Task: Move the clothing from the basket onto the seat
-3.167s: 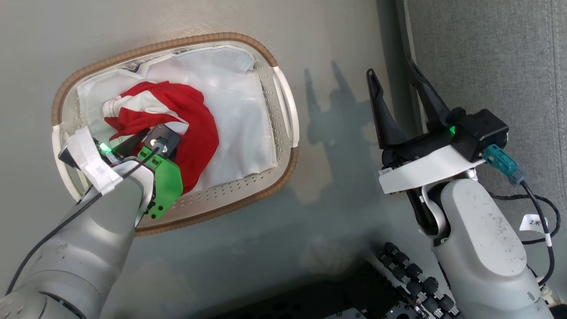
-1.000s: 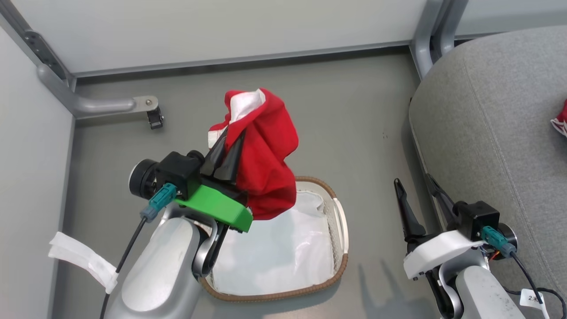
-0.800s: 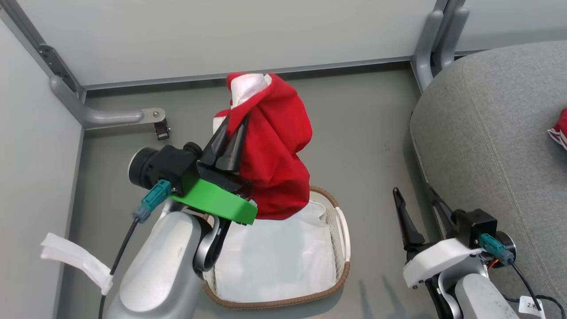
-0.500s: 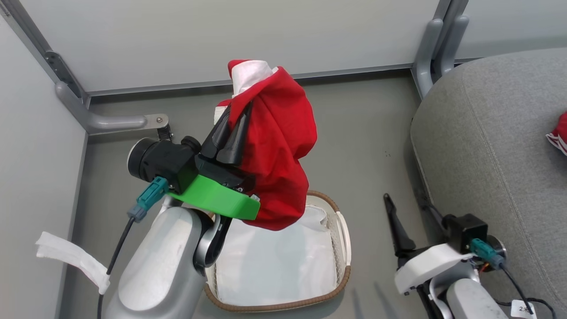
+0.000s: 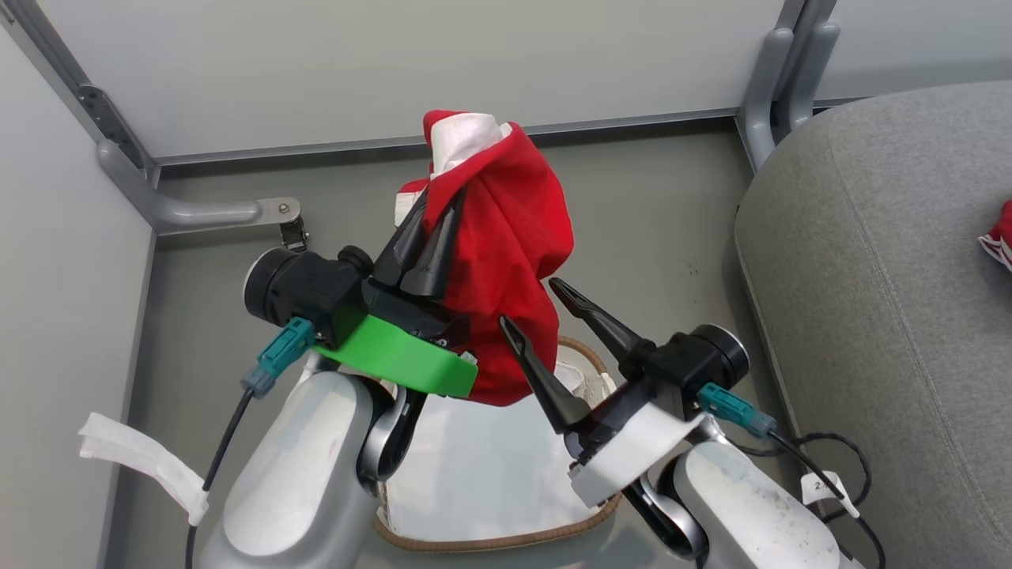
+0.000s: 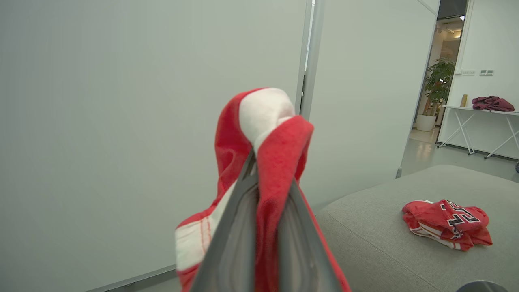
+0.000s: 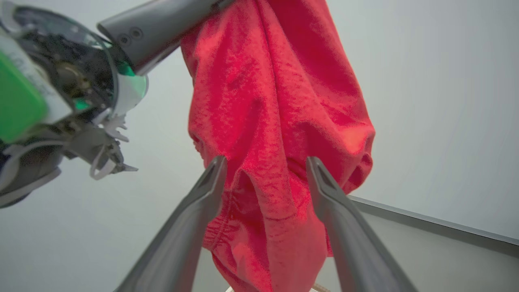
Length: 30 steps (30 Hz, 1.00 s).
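Holding the red jersey [image 5: 514, 229] above the basket [image 5: 490, 543] in clamped left jaws, with parted right jaws flanking its lower folds. Could drop it short of the seat [image 5: 870, 316] by releasing before clamping.

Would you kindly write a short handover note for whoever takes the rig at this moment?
Left gripper: shut on a red jersey, held up over the basket.
Right gripper: open, fingers either side of the jersey's hanging part.
Basket: on the floor, white sheet inside; no other red cloth seen in it.
Done: a second jersey lies on the seat.
Left: carry the held jersey to the seat and release.
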{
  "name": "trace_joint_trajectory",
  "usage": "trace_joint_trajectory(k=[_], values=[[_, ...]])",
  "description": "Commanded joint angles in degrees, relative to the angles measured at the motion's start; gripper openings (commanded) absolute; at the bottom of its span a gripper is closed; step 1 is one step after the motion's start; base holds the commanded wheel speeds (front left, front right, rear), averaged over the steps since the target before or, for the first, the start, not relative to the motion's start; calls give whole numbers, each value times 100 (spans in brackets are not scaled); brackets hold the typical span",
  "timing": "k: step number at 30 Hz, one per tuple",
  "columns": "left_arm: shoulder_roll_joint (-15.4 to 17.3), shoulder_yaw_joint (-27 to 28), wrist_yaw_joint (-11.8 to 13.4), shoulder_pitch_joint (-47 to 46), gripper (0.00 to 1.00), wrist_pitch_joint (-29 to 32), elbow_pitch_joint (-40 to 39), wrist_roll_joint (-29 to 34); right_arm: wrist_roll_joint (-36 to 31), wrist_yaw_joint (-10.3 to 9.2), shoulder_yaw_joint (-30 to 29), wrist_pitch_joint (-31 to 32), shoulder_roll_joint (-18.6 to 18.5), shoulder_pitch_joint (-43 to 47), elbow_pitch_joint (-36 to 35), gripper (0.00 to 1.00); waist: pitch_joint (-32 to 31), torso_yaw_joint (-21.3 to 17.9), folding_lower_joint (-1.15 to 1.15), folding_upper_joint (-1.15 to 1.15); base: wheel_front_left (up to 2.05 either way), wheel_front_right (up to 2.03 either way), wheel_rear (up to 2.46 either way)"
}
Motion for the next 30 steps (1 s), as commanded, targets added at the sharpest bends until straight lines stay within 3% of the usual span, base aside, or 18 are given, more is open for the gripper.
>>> trace_joint_trajectory(k=[1, 14, 15, 16, 17, 18, 28, 30], values=[[-14, -12, -16, -37, 0, -3, 6, -41, 32, -6, 68, -12, -38, -130, 56, 100, 17, 21, 0, 0, 0, 0, 0], [-86, -392, -16, -135, 0, -3, 28, -182, -7, -6, 630, -11, -31, -1068, 1390, 100, 44, 302, 0, 0, 0, 0, 0], [-90, -416, -17, -144, 0, -2, 26, -192, 25, -6, 634, -11, -33, -1123, 1442, 88, 53, 324, 0, 0, 0, 0, 0], [-92, -433, -16, -149, 0, -2, 25, -210, 40, -6, 647, -11, -32, -1148, 1475, 67, 61, 340, 0, 0, 0, 0, 0], [-93, -451, -17, -149, 0, -2, 29, -230, 69, -6, 658, -11, -33, -1171, 1502, 20, 70, 356, 0, 0, 0, 0, 0], [-95, -462, -16, -148, 0, -2, 35, -241, 97, -6, 662, -11, -34, -1186, 1511, 0, 75, 368, 0, 0, 0, 0, 0], [-68, -366, -17, -77, 0, -2, 222, -225, 117, -6, 471, -11, -34, -1040, 1408, 0, 129, 286, 0, 0, 0, 0, 0], [-61, -321, -17, -58, 73, -2, 274, -189, 118, -6, 395, -11, -33, -979, 1376, 0, 145, 219, 0, 0, 0, 0, 0]])
